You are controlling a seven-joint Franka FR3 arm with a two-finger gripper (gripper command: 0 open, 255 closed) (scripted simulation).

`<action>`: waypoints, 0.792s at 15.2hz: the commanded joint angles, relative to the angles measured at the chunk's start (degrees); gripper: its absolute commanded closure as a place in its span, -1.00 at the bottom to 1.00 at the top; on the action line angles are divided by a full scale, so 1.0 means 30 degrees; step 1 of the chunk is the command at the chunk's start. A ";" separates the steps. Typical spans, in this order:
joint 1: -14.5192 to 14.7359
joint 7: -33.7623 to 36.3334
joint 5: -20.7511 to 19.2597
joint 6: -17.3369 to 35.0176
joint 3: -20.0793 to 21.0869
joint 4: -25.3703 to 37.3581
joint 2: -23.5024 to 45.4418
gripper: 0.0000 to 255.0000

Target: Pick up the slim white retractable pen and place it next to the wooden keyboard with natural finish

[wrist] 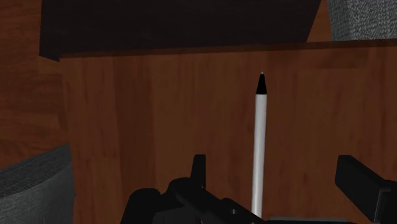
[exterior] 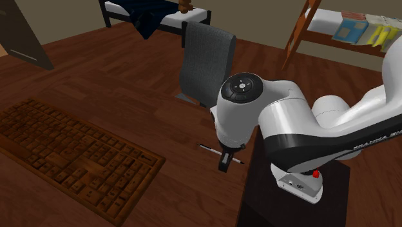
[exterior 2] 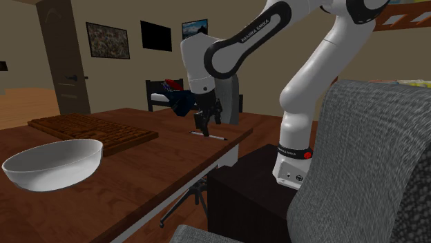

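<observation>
A slim white pen [wrist: 257, 146] with a black tip lies flat on the brown wooden table [exterior: 129, 90], close to the edge by the stand. My black gripper [wrist: 275, 170] hangs straight down over it, open. The pen runs between the two fingers [wrist: 198, 170], nearer one of them, and neither touches it. From the shoulder, the gripper [exterior: 224, 161] covers the middle of the pen [exterior: 207, 149]. The dark wooden keyboard [exterior: 71, 151] lies well off toward the shoulder view's left. The second exterior view shows the gripper [exterior 2: 203, 128] just above the pen [exterior 2: 215, 137], with the keyboard [exterior 2: 93, 128] to its left.
A white bowl [exterior 2: 52, 163] stands on the table at the second exterior view's lower left. A grey office chair [exterior: 206, 61] is pushed up to the table's far side near the pen. A bed [exterior: 158, 16] and a shelf with books [exterior: 361, 29] stand behind.
</observation>
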 commanded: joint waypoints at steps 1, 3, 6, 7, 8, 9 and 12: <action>-0.0017 0.0043 0.0032 0.0644 0.0135 -0.0493 0.0161 -1.00; -0.0083 0.0090 0.0018 0.1132 0.0251 -0.0794 0.0361 -1.00; -0.0083 0.0090 0.0018 0.1132 0.0251 -0.0794 0.0361 -1.00; -0.0083 0.0090 0.0018 0.1132 0.0251 -0.0794 0.0361 -1.00; -0.0083 0.0090 0.0018 0.1132 0.0251 -0.0794 0.0361 -1.00; -0.0083 0.0090 0.0018 0.1132 0.0251 -0.0794 0.0361 -1.00; -0.0082 0.0090 0.0018 0.1127 0.0249 -0.0793 0.0358 1.00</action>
